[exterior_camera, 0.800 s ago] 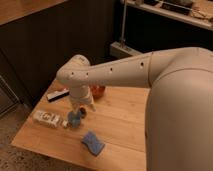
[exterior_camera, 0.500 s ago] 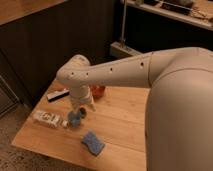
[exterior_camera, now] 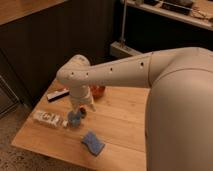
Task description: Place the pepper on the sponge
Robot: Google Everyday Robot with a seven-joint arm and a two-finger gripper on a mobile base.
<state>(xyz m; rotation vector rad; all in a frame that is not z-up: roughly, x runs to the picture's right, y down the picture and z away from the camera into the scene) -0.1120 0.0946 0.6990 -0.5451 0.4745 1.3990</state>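
Fingers (exterior_camera: 91, 105) of the gripper (exterior_camera: 84, 107) stood spread apart and pointed down, hovering over the wooden surface (exterior_camera: 122, 120) well behind the sponge (exterior_camera: 93, 143) and slightly to its left in the view. Just under the fingertips lay a small orange-red shape, the pepper (exterior_camera: 85, 113), also behind the sponge and clearly apart from it. Whether the fingers touched it could not be told. The sponge, blue and wavy-edged, lay flat near the front edge of the surface. Behind and left of the sponge a small blue cup (exterior_camera: 74, 119) stood upright, just beside the pepper. Further left of the sponge a white labelled bottle (exterior_camera: 47, 118) lay on its side. Far behind the sponge, past the gripper, sat an orange-red bowl (exterior_camera: 98, 91), and a dark flat item (exterior_camera: 57, 94) lay toward the back left corner. The white arm (exterior_camera: 115, 70) reached in from the right, above and behind the sponge.
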